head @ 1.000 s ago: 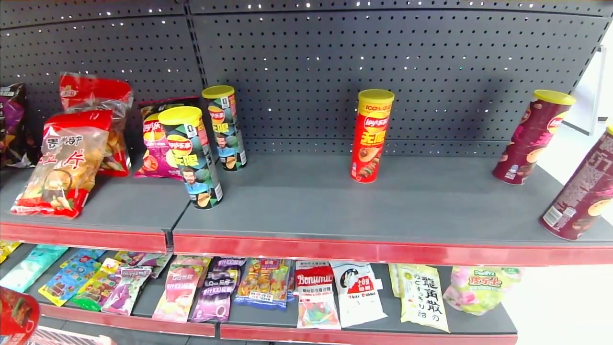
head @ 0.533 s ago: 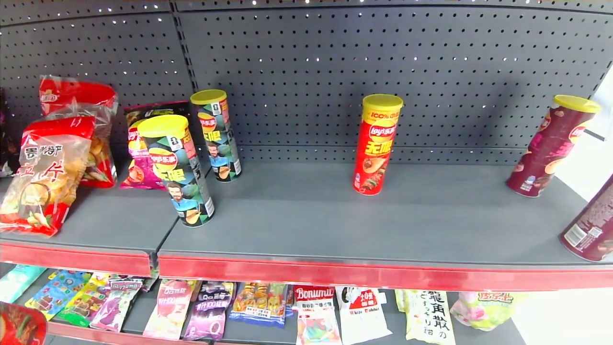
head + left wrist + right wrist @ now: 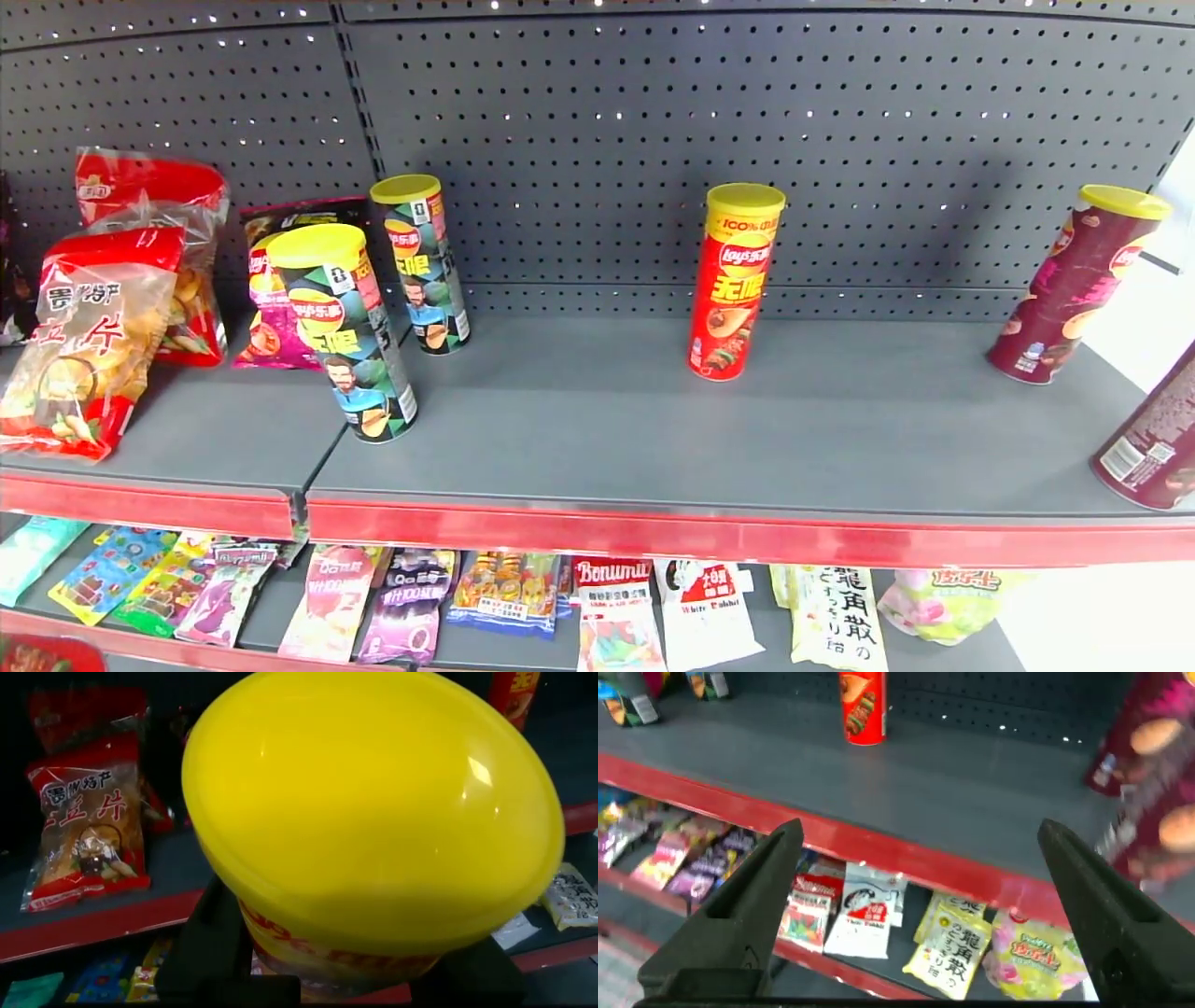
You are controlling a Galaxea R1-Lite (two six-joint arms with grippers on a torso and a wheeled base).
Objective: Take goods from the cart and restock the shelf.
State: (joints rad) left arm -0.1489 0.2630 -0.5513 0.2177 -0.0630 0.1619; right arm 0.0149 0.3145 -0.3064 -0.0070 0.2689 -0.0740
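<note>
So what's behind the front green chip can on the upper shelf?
A purple snack bag leans behind it, a second green can beside that. The front can covers part of the bag.

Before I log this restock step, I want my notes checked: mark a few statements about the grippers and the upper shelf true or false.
1. The left gripper holds a yellow-lidded can. True.
2. The red can lies on its side. False: it stands upright on the upper shelf.
3. The right gripper is open and empty. True.
4. The rear maroon can stands left of the red can. False: it stands to its right.
</note>
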